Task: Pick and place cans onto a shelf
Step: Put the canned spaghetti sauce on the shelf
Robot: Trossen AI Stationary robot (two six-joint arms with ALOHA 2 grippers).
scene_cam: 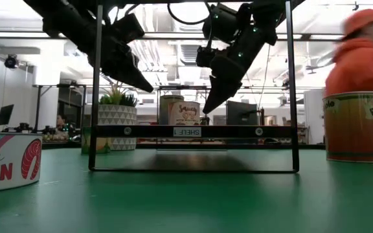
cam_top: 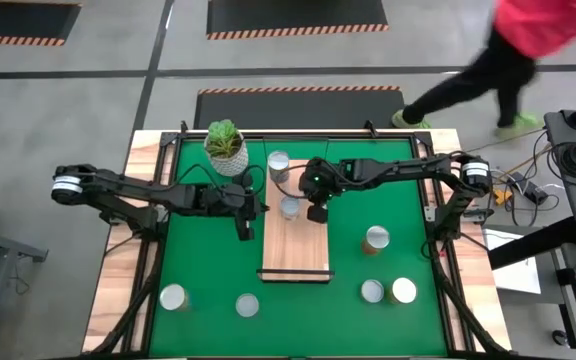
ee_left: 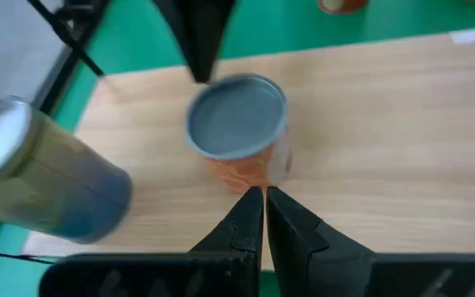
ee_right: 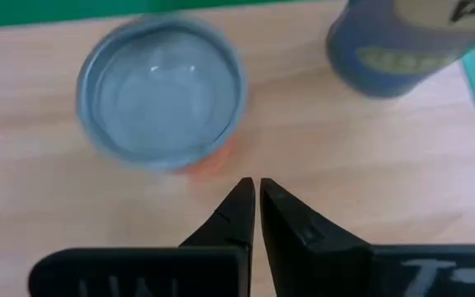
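The shelf (cam_top: 294, 250) is a light wooden board raised over the green mat. Two cans stand on it: one with a silver top and orange side (cam_top: 290, 207) (ee_left: 237, 124) (ee_right: 162, 99), and another at the shelf's far end (cam_top: 279, 163) (ee_right: 402, 41). My left gripper (cam_top: 260, 208) (ee_left: 264, 198) is shut, slanting down, with its tips close to the left side of the orange can. My right gripper (cam_top: 308, 208) (ee_right: 254, 188) is shut too, slanting down close to the can's right side. Wood shows between each pair of tips and the can.
Several more cans stand on the mat: one right of the shelf (cam_top: 376, 238), two near the front right (cam_top: 388, 290), two near the front left (cam_top: 173, 297) (cam_top: 247, 305). A potted plant (cam_top: 226, 148) stands at the back left. A person walks beyond the table (cam_top: 508, 50).
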